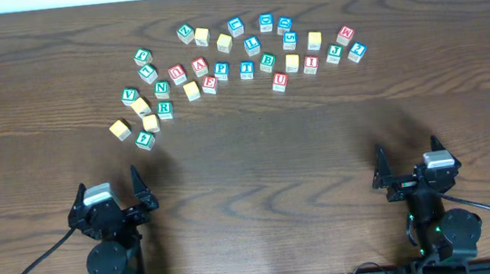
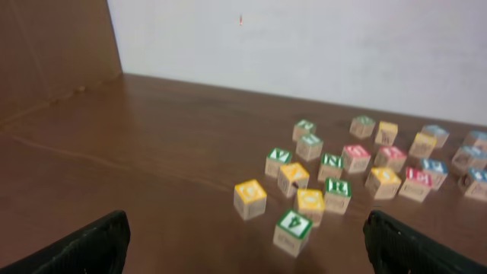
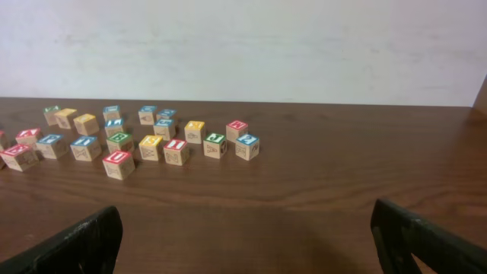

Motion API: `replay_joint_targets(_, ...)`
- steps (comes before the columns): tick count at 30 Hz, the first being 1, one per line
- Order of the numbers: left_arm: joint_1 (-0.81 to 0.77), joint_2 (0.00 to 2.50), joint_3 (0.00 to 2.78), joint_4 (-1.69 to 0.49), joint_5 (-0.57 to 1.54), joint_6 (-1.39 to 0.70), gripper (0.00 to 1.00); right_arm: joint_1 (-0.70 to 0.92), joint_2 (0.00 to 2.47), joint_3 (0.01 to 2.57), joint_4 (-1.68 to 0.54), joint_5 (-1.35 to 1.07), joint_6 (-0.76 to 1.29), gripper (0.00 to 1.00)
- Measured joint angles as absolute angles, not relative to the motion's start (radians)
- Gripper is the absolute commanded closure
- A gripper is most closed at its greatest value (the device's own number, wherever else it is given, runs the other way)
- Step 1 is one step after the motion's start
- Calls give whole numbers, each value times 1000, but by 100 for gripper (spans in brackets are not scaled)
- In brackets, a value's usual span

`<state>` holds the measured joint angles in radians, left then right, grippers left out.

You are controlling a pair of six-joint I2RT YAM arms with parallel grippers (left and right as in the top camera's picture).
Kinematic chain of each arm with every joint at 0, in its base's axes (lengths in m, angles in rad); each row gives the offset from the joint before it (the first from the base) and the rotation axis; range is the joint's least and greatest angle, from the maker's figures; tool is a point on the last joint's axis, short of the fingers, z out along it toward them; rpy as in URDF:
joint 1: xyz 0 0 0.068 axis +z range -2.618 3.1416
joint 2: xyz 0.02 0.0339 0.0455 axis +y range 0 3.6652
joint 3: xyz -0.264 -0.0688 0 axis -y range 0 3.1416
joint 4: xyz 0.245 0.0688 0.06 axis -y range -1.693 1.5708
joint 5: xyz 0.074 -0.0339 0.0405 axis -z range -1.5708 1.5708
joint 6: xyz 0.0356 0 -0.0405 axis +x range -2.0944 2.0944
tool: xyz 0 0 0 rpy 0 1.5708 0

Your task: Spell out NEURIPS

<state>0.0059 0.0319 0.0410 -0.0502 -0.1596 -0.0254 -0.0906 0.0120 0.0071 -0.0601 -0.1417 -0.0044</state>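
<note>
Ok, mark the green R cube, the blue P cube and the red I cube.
green R cube (image 1: 164, 109): overhead view, on its lettered top face.
blue P cube (image 1: 221, 69): overhead view, on its lettered top face.
red I cube (image 1: 311, 64): overhead view, on its lettered top face.

Near table open, cubes crowded beyond

Green N cube, green R cube, red I cube; dark brown woodgrain table.
</note>
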Motion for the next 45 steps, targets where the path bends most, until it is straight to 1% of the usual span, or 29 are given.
replay_joint_targets(5, 6, 105, 68, -67, -160, -25, 3, -91, 12, 7, -60, -142, -4, 1)
replay_joint_targets(11, 6, 215, 175, -38, -160, -25, 3, -91, 12, 7, -60, -142, -4, 1)
replay_joint_targets(18, 6, 275, 249, -16, -160, -25, 3, -91, 12, 7, -60, -142, -4, 1)
replay_joint_targets(45, 6, 286, 396, -17, -160, -25, 3, -91, 12, 7, -60, -142, -4, 1)
